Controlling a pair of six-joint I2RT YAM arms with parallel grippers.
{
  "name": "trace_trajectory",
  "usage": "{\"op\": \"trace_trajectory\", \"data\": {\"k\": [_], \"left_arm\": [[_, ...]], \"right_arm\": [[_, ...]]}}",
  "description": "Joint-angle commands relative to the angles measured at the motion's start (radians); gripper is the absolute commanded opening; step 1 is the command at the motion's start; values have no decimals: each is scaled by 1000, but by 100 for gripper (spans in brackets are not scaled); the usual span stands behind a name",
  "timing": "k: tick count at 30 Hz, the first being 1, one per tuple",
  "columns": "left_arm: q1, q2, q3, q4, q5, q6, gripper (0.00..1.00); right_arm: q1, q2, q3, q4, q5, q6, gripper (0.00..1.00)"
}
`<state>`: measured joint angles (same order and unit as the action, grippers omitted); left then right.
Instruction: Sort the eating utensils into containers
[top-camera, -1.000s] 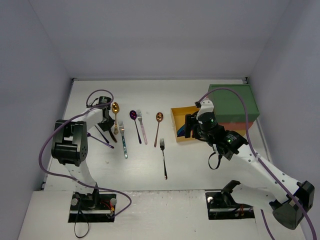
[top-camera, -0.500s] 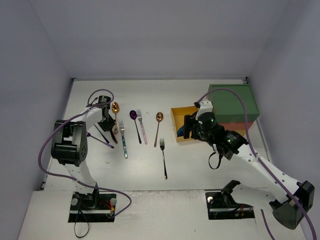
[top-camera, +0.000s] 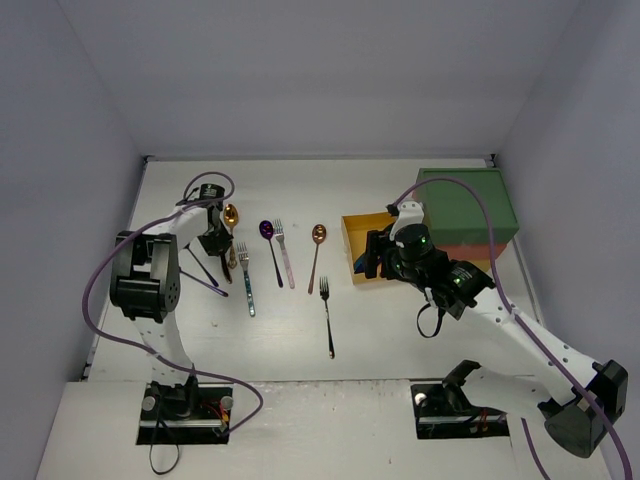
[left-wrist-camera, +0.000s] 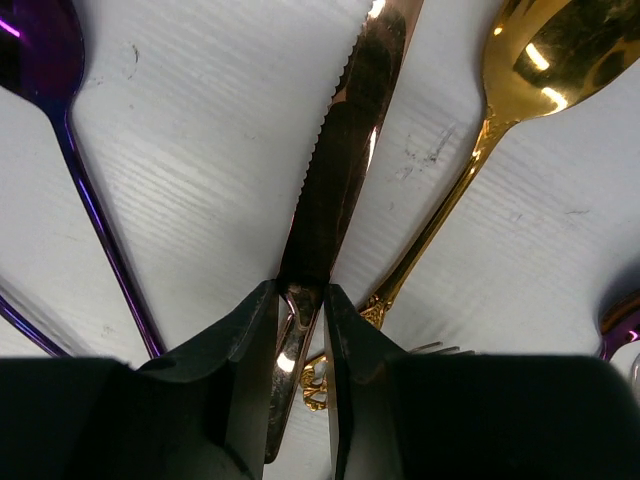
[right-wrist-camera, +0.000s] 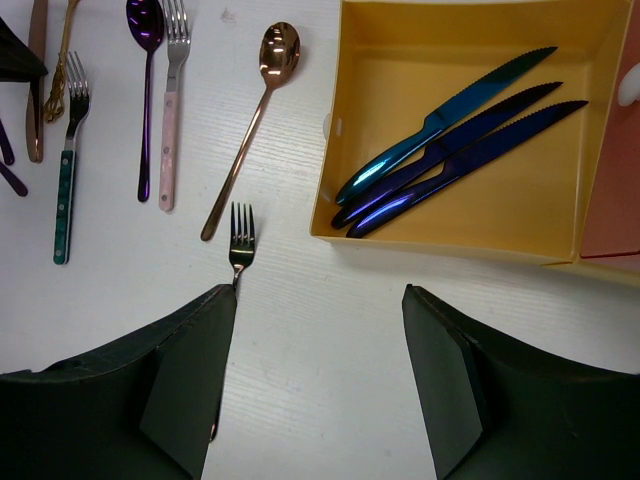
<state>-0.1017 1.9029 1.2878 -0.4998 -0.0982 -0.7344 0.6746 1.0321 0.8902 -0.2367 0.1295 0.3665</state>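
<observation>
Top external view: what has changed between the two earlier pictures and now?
The left arm shifted slightly toward the far side. The left gripper is shut on the copper knife, but the earlier pictures cannot show when it closed. The right gripper edged a little to the left, open, near the yellow drawer. The loose utensils kept their places.

Everything sits on a plain white table (top-camera: 380, 330). It's matte, and up close you can see fine ridged lines and a few small grey scuffs (left-wrist-camera: 425, 150). Pale lavender-grey walls box it in: a back wall (top-camera: 320, 80) along the far edge, plus a left wall (top-camera: 60, 180) and right wall (top-camera: 590, 180) down the sides. There's a little dark fitting (top-camera: 148, 159) in the far left corner and a matching one far right, can't tell what they are. A separate white board (top-camera: 320, 410) runs along the near edge.
</observation>
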Motion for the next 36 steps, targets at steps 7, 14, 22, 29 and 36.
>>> {"op": "trace_trajectory", "data": {"k": [7, 14, 22, 29, 36], "left_arm": [[1, -4, -30, -28, -7, 66, 42], [0, -5, -45, -30, 14, 82, 39], [-2, 35, -36, -28, 37, 90, 25], [-7, 27, -49, -28, 41, 68, 21], [-9, 10, -64, -28, 38, 62, 27]], "right_arm": [[-6, -26, 12, 41, 3, 10, 65], [-6, -25, 5, 42, 2, 14, 65], [-6, -40, -2, 41, 3, 17, 65], [-6, -37, -5, 42, 1, 19, 65], [-6, -41, -6, 42, -1, 20, 65]]}}
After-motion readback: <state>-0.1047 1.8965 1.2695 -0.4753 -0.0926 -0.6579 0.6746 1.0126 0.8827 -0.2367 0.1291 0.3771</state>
